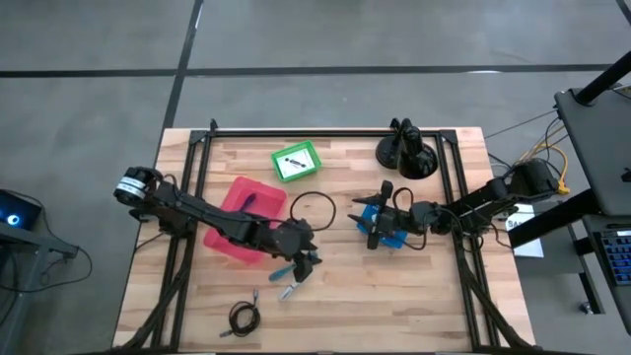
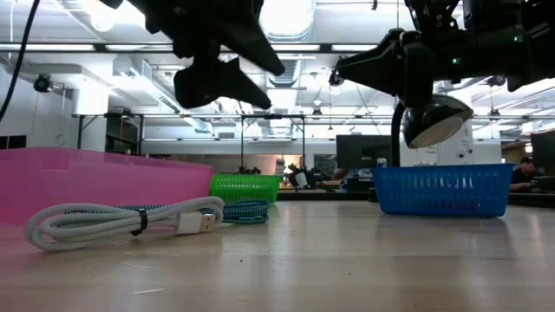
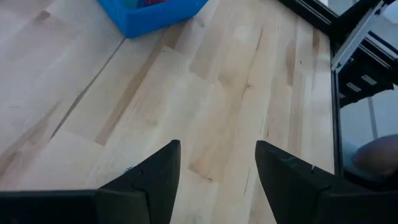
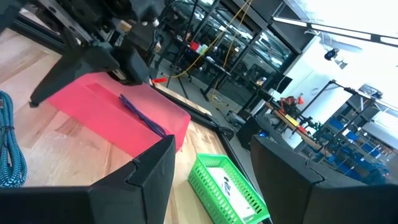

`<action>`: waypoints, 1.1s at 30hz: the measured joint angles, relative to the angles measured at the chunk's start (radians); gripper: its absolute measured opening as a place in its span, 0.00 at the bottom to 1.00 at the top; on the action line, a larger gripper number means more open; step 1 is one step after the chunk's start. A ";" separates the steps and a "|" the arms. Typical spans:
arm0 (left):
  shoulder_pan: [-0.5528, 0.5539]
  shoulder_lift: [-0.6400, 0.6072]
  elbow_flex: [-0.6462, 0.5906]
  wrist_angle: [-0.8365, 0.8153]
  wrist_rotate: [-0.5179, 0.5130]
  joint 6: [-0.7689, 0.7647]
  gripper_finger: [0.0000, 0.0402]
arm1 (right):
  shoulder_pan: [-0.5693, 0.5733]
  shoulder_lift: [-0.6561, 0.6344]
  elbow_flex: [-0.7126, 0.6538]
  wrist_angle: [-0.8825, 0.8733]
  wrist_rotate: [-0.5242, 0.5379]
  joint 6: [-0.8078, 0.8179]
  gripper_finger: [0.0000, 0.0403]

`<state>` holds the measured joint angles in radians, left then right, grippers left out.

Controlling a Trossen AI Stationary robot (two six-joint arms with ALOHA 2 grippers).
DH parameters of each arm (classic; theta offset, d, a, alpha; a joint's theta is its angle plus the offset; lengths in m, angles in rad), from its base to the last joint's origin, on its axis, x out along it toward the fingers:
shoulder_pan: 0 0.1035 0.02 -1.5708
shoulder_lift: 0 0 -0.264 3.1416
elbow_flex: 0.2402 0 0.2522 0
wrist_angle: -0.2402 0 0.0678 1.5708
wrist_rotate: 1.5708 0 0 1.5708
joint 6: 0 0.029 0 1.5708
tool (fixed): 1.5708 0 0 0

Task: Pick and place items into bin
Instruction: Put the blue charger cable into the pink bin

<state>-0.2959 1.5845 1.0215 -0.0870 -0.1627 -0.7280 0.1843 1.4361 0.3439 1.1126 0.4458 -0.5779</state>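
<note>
A wooden worktop [image 1: 394, 296] seen from above, with two dark robot arms reaching in from either side.

The left gripper [image 1: 302, 248] hangs above the middle of the worktop, just past the corner of a pink bin [image 1: 229, 240]. Its wrist camera shows the fingers [image 3: 152, 180] spread apart with only bare wood between them, so it holds nothing. Just beside it, toward the front edge, lie a teal braided cable and a white cable [image 1: 289, 291]. Farther toward the front edge sits a small black coiled cable [image 1: 244, 316].

The right gripper [image 1: 380, 227] hovers at a blue basket [image 1: 386, 229] on the right half. Its fingers [image 4: 146, 177] are also spread and empty.

A purple cable [image 4: 142, 116] already lies in the pink bin. A green basket [image 1: 296, 162] near the back holds a white card [image 1: 294, 164]. The teal braided cable [image 2: 245, 211] and the white cable [image 2: 121, 220] lie on the wood between the bins in the table-level view. A black lamp-like stand [image 1: 405, 152] rests at the back right.

The step in hand looks like the left arm's approach for another pick. The next move likely calls for lowering over the teal cable, aligning the fingers across its narrow body, and pressing them together before carrying it to the pink bin.
</note>
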 joint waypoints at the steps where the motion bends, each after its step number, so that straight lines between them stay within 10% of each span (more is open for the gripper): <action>1: -0.001 0.000 0.007 -0.001 0.000 0.002 0.48 | 0.000 0.000 0.000 0.000 0.000 0.000 0.49; 33: -0.040 0.171 0.065 -0.132 0.040 0.108 0.48 | -0.001 0.000 0.000 -0.003 0.000 -0.001 0.49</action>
<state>-0.3363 1.7557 1.0866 -0.2194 -0.1230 -0.6205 0.1829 1.4361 0.3443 1.1096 0.4458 -0.5786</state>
